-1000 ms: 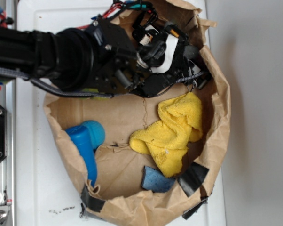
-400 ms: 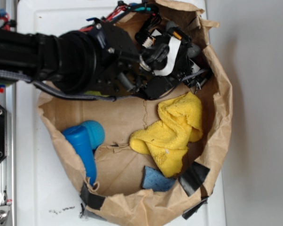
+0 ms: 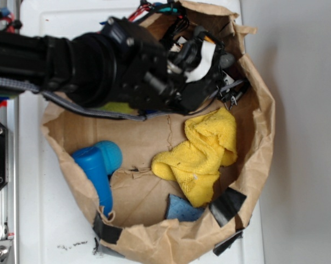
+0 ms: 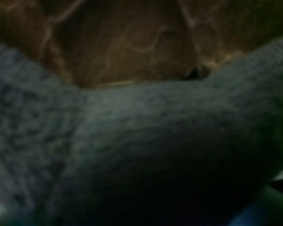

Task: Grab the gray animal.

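Soft dark gray fabric, the gray animal (image 4: 146,155), fills almost the whole wrist view, pressed right up to the camera with brown paper behind it. From outside, a small gray bulge of the gray animal (image 3: 227,59) shows at the bag's top right, beside the arm's black head. My gripper (image 3: 209,74) points down into that corner of the bag. Its fingers are hidden under the wrist and by the toy, so their state does not show.
The crumpled brown paper bag (image 3: 263,137) walls everything in. Inside lie a yellow cloth (image 3: 204,157), a blue plastic object (image 3: 97,165) and a small blue-gray patch (image 3: 183,210). A lime-green toy (image 3: 119,107) peeks out under the arm. Black tape (image 3: 227,206) patches the rim.
The arm's head has shifted a little up and right, deeper into the bag's top corner. The bag's left wall has bulged outward to the left.
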Robot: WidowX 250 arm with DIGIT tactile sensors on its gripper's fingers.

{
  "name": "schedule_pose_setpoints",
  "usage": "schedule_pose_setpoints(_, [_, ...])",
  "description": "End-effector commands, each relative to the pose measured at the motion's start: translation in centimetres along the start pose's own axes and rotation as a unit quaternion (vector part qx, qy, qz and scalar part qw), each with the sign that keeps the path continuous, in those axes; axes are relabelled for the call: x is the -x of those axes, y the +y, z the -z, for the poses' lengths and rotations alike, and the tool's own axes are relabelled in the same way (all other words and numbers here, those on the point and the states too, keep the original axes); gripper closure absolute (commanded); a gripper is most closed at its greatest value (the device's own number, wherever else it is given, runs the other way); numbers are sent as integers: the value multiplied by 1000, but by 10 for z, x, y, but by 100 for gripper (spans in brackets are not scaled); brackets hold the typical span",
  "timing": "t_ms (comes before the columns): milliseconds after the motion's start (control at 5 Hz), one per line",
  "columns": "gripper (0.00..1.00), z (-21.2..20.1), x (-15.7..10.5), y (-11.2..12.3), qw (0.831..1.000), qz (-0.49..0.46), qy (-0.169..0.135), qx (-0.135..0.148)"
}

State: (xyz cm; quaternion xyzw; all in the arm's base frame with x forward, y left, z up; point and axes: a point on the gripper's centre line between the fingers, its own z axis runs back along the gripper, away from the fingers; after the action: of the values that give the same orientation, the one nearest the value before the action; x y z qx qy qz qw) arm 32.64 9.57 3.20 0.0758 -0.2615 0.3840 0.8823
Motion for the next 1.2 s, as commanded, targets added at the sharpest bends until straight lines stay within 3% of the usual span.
schedule_pose_setpoints(0, [100, -81, -15, 20, 986, 0, 168, 3])
schedule_pose_setpoints(400, [100, -110, -10, 14, 963, 22, 270, 14])
schedule_pose_setpoints(600, [100, -123, 2, 2, 960, 43, 274, 41])
schedule_pose_setpoints(800, [100, -151, 9, -12, 964, 52, 250, 73])
schedule_pose_setpoints(1000, [100, -184, 7, -22, 975, 44, 191, 109])
